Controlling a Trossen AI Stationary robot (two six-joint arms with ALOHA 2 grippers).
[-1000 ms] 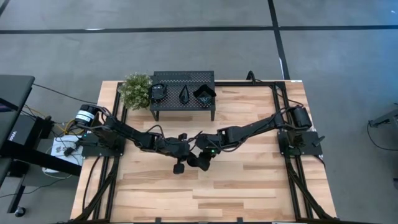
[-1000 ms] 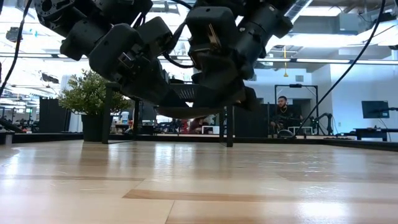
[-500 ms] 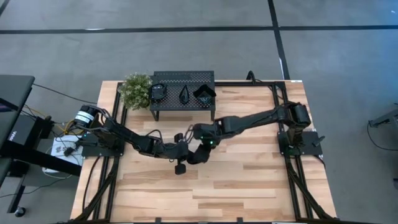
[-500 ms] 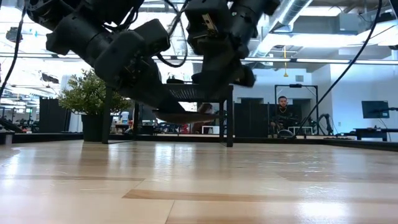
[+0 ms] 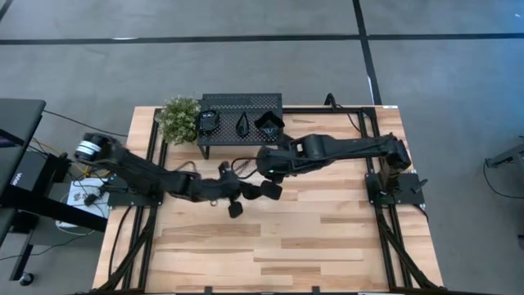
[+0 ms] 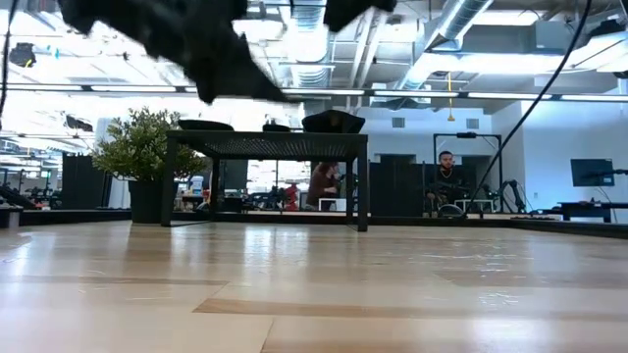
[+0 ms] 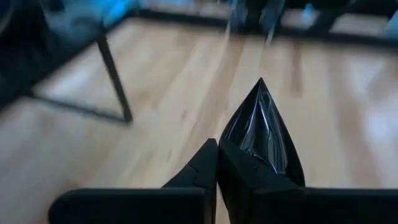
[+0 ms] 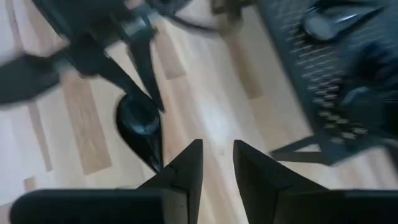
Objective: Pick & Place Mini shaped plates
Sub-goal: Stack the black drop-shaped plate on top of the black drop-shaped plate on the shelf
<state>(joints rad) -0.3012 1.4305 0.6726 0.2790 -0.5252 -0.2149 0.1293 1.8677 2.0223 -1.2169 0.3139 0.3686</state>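
Observation:
My left gripper [image 7: 217, 149] is shut on a glossy black teardrop-shaped mini plate [image 7: 262, 134] above the middle of the table [image 5: 327, 238]; the plate also shows in the high view [image 5: 270, 191] and the right wrist view [image 8: 140, 124]. My right gripper [image 8: 217, 146] is open with nothing between its fingers. It hangs higher, just beyond the plate toward the rack [image 5: 266, 168]. Three more mini plates [image 5: 209, 121] [image 5: 244, 124] [image 5: 268, 123] rest on top of the black perforated rack [image 5: 241, 102] at the far edge. My left gripper pinches the teardrop plate's rounded wide end [image 7: 239, 158] between its two fingers. The fingers come from the table's left, slanting a little downward, and lie along the plate. The pointed tip [image 7: 261, 84] sticks out ahead of the fingers, and the plate is lifted clear of the table.
A green potted plant [image 5: 178, 119] stands left of the rack at the far edge. In the low view the rack [image 6: 265, 147] stands on thin legs with a gap beneath. Bare wood lies along the near half of the table [image 5: 270, 254]. A person sits beyond the table [image 6: 446, 176].
My right gripper has risen well clear of the plate, gone toward the rack and turned, and it still stands open. My left gripper has lifted the teardrop plate higher above the table and shifted slightly toward the far edge, keeping its hold.

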